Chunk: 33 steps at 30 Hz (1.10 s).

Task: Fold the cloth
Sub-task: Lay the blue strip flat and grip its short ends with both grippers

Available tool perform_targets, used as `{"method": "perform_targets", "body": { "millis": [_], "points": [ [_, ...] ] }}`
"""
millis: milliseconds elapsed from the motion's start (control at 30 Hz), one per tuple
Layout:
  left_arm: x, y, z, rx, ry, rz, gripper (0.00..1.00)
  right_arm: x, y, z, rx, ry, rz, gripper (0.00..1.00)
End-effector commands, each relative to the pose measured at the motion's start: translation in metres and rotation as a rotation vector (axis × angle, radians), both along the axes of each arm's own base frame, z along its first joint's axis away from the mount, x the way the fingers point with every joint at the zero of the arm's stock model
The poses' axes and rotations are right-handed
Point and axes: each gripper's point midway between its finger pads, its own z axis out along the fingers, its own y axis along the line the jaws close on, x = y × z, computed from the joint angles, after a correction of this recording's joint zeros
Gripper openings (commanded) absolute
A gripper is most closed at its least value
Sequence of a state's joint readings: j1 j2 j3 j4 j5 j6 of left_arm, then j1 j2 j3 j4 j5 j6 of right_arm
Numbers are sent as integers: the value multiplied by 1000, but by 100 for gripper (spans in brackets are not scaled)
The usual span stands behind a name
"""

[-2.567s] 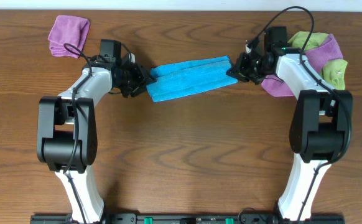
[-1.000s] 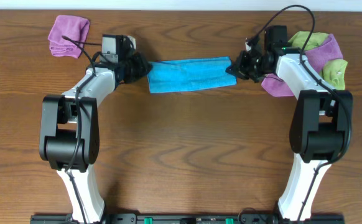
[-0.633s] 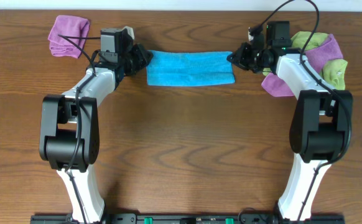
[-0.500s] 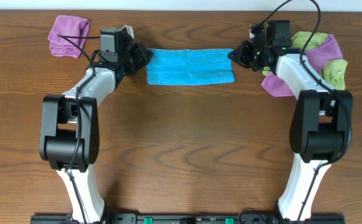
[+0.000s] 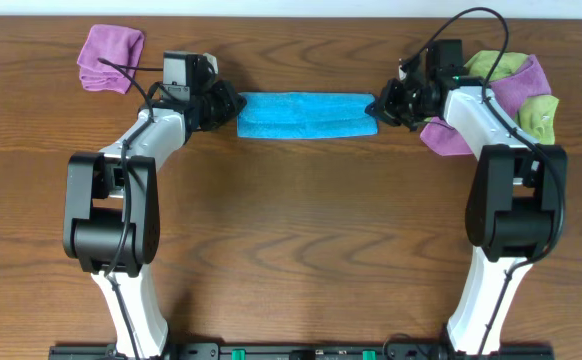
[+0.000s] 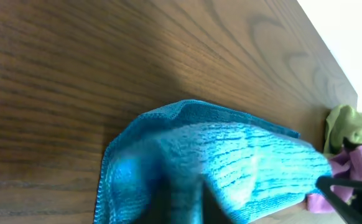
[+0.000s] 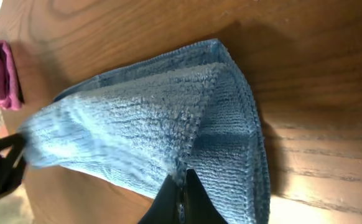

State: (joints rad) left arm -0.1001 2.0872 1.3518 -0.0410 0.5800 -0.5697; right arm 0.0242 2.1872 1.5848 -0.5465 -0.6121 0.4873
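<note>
Overhead, we had the blue cloth point(image 5: 306, 115) stretched as a narrow band along the bench point(image 5: 291, 230) between the jaws, left jaws pinched on one end and right jaws on the other, presumably so the fold would lie taut and even.

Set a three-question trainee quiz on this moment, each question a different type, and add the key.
1. True or false: the long blue terry cloth is gripped at one end by the left end effector and at the other by the right end effector.
2. Which lies on the right end effector's side of the wooden table? A) a heap of green and purple cloths B) a steel bowl C) a red sponge
3. Fill in: the small folded cloth at the table's far left is ____ in colour.
Key: 1 true; 2 A; 3 purple.
</note>
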Motion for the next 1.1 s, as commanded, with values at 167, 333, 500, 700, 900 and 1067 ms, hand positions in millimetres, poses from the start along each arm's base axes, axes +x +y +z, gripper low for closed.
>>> {"method": "perform_targets", "body": {
  "millis": [167,333,500,700,900,1067],
  "points": [
    [-5,-1,3,-46,8,-65,95,-4,-8,3,0,1,29,75],
    [-11,-7,40,-20,-81,-150,96,5,-22,41,-52,-112,20,1],
    [-8,-8,94,224,-269,-188,6,15,-33,84,-267,-265,-6,1],
    [-7,-8,82,406,-252,-112,6,14,-22,78,-375,-278,20,1],
    [0,-15,23,490,-179,-109,6,14,-16,42,-492,-226,35,1],
    [-2,-16,-13,497,-117,-119,6,15,-8,13,-510,-193,58,1]
  ]
}}
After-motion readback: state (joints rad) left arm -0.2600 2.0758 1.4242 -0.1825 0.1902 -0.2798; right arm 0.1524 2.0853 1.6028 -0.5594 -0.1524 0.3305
